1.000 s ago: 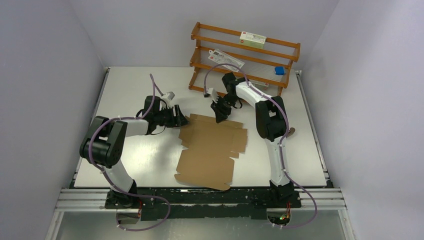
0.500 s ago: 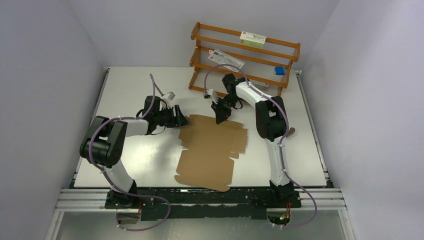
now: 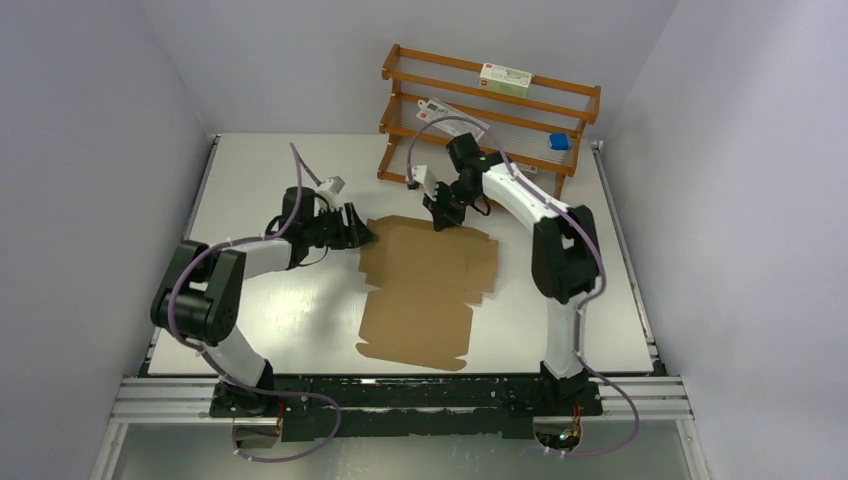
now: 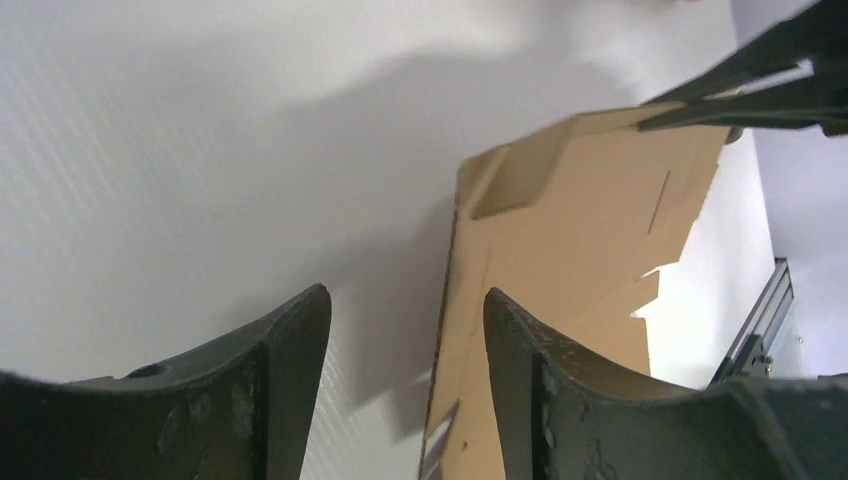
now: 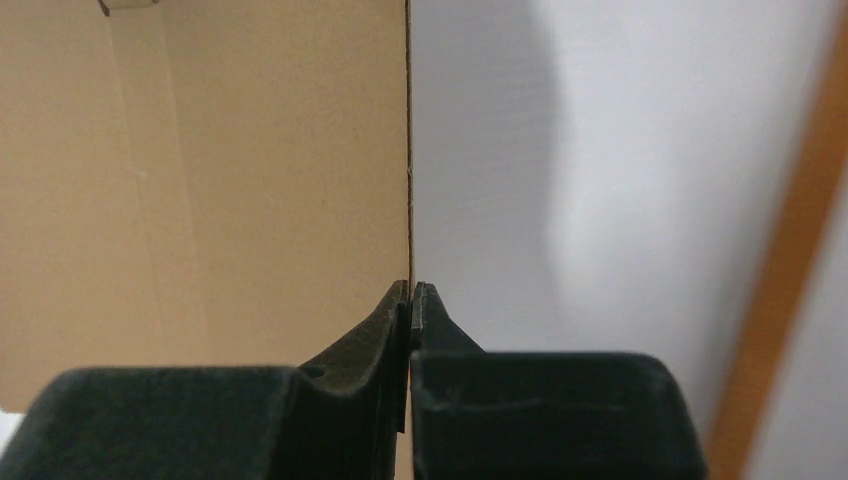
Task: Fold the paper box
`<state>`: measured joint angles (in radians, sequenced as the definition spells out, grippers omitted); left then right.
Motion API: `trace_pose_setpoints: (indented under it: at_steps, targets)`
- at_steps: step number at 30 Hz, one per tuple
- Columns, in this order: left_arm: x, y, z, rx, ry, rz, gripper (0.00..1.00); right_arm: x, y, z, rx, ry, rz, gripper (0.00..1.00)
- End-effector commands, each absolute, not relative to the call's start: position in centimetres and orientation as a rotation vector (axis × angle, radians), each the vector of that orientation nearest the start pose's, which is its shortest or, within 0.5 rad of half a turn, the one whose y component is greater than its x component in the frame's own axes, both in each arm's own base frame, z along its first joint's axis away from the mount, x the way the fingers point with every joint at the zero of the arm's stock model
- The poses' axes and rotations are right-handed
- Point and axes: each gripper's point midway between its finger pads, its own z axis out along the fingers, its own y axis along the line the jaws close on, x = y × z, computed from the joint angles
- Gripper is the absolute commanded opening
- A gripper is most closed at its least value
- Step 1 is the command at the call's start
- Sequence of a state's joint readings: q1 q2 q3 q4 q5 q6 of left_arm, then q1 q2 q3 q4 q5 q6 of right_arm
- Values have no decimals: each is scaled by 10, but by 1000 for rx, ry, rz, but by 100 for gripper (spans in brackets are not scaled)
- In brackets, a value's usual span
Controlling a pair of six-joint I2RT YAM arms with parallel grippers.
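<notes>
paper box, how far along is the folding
Done: nothing folded yet; the paper box lies as a nearly flat sheet on the table. In hand: the right tool is shut on the sheet's far edge, and the left tool is open at its left corner, not gripping. Left: raising every wall and tucking the flaps.
</notes>
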<state>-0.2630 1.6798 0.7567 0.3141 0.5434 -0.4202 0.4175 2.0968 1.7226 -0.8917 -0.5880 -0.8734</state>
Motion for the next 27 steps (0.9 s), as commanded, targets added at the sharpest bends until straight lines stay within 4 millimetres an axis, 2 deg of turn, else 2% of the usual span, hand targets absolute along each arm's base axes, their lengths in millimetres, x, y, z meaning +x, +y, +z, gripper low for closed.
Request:
trace_pose_setpoints:
  at_steps: [1, 6, 9, 11, 15, 17, 23, 27]
  targets:
    - [377, -195, 113, 114, 2084, -948, 62, 407, 261, 143, -1651, 1761, 387, 3]
    - [384, -179, 148, 64, 1972, -890, 62, 413, 270, 175, -1646, 1593, 119, 1]
    - [385, -167, 168, 32, 1897, -879, 62, 416, 268, 180, -1639, 1538, -48, 0]
    - [385, -161, 177, 21, 1860, -872, 62, 415, 267, 177, -1651, 1497, -138, 0]
    - [381, -157, 190, 29, 1795, -870, 62, 413, 272, 181, -1626, 1390, -240, 0]
    - [380, -154, 191, 18, 1782, -872, 62, 411, 276, 186, -1612, 1339, -254, 0]
    - [395, -135, 169, -108, 1890, -789, 61, 415, 282, 202, -1569, 1191, -394, 0]
    - [404, -124, 157, -187, 1915, -804, 59, 412, 287, 213, -1546, 1091, -511, 0]
